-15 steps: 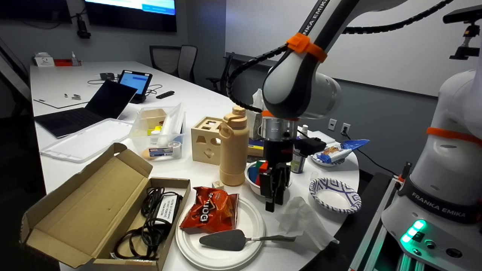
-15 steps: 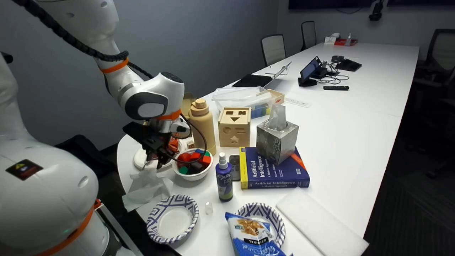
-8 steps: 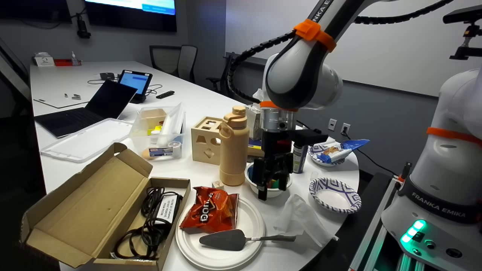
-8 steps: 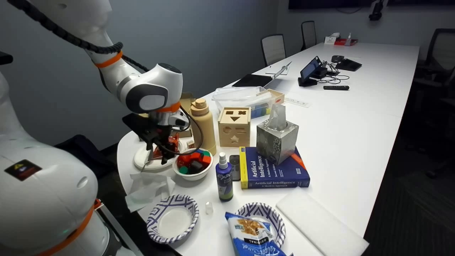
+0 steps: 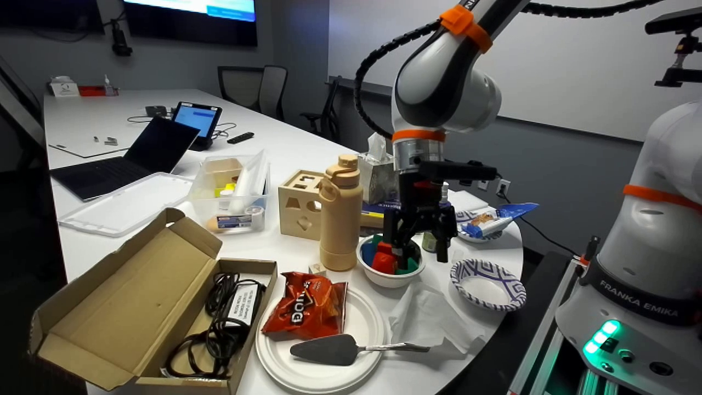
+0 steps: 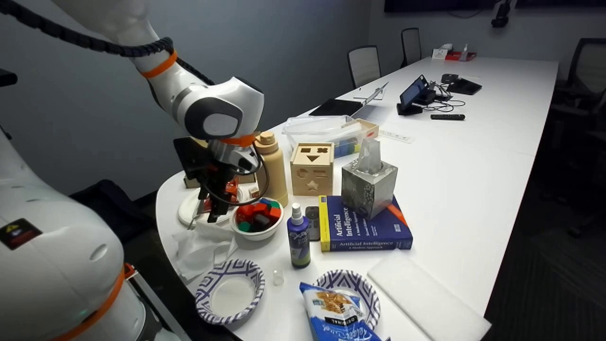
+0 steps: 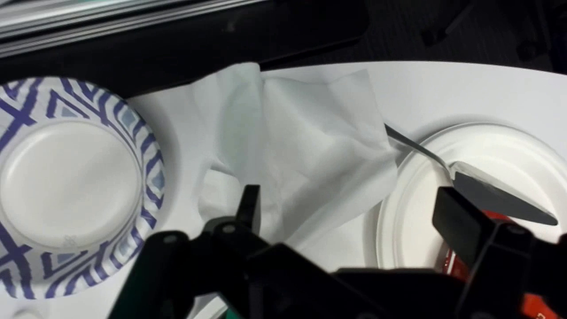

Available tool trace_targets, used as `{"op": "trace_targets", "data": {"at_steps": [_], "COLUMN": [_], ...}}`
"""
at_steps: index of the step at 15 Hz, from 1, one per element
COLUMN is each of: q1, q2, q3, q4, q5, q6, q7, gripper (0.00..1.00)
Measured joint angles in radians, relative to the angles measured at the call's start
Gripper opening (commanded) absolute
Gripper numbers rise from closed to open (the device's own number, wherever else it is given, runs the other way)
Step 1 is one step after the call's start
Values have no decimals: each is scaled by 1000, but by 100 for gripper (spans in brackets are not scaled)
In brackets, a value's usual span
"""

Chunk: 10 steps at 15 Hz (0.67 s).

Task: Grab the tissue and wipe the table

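In an exterior view: gripper (image 5: 423,255) hangs above the table (image 5: 299,253) near the white bowl (image 5: 390,281), jaws wide apart. Bowl holds red, green and blue blocks (image 5: 384,263). Tissue (image 5: 425,318) lies crumpled by the table's rounded edge, between white plate (image 5: 312,379) and patterned plate (image 5: 483,292). White plate carries a red chip bag (image 5: 307,312), Doritos logo partly folded, plus a cake server (image 5: 329,350), handle past the rim. Cardboard box (image 5: 131,296) beside it, lid up, holds black cables (image 5: 222,288) and a white label (image 5: 244,303), print too small to read. Robot base (image 5: 639,299) reads FRANKA EMIKA.

In an exterior view: blue snack bag (image 6: 334,312) lies across a matching plate (image 6: 370,300), "ORIGINAL" legible. Silver tissue box (image 6: 367,189) stands on a book (image 6: 367,232), "Artificial Intelligence: A Modern Approach". Most room: wide strip of tabletop from book to the long straight edge. Around the tissue it's tight, bowl and patterned plate just beside it.

Wrist view: jaws spread, tissue ahead of them, one end reaching the rounded edge. Patterned plate on one side, white plate on the other. Server handle ends right at the tissue; touching or not, can't tell.
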Motion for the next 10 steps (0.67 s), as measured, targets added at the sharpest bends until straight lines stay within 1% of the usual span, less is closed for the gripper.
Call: {"op": "trace_targets", "data": {"at_steps": [5, 7, 10], "q1": [-59, -67, -67], "q2": [-61, -73, -74], "q3": [-43, -56, -61], "q4": [0, 0, -1], "q5": [-47, -44, -9], "q6": [-197, -267, -329], "q7": [101, 102, 84], "gripper": [100, 100, 100]}}
